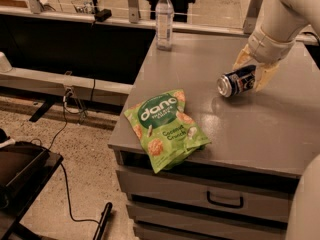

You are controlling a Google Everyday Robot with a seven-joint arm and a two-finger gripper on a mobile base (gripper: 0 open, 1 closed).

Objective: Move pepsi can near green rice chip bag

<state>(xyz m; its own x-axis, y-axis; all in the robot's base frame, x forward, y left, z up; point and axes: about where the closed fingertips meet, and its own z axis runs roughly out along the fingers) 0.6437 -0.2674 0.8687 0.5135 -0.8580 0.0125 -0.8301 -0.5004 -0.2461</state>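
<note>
We list: pepsi can (234,82), dark blue, silver end, clasped between the gripper's (248,75) cream fingers (264,74); green rice chip bag (165,129), bright green, white lettering, left of the fingers; grey table (280,134).
</note>
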